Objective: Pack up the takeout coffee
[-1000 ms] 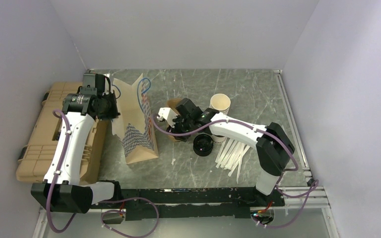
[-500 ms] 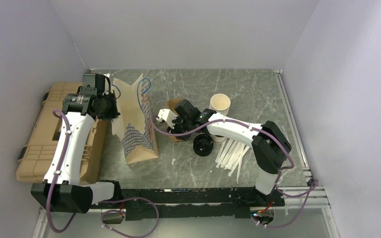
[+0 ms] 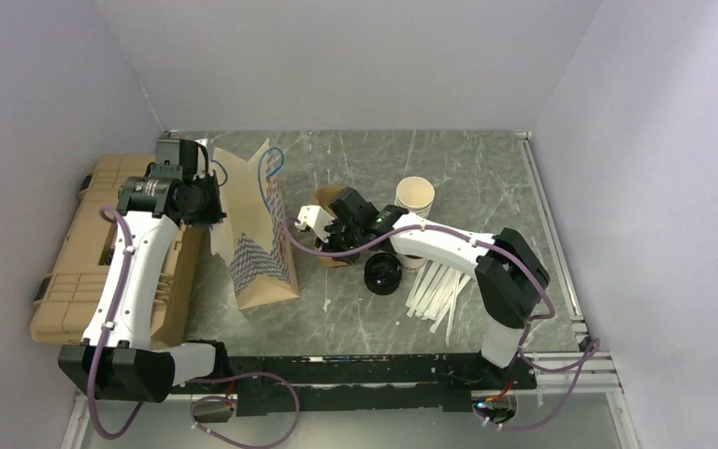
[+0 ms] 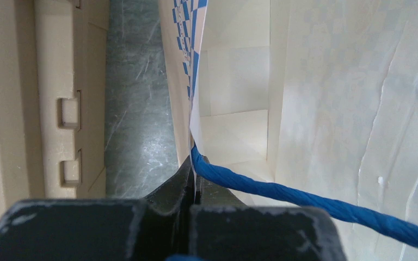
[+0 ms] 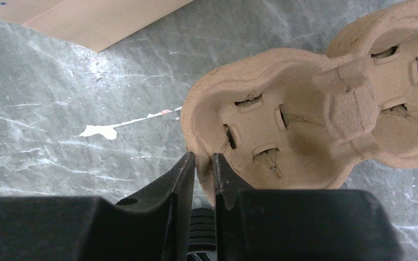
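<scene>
Right gripper (image 5: 204, 173) apparently pinches the pulp carrier (image 5: 310, 103) by its near rim, the carrier stretching ahead-right of it; left gripper (image 4: 192, 184) clamps the paper bag (image 4: 315, 81) by its edge.

Paper bag (image 3: 262, 262) stands between tan case (image 3: 70, 248) and pulp carrier (image 5: 310, 92).

On table (image 3: 486, 178): case (image 3: 75, 253) left of bag (image 3: 252, 234); carrier (image 5: 305, 109) right of bag; lids (image 3: 383, 273) beside carrier.
</scene>
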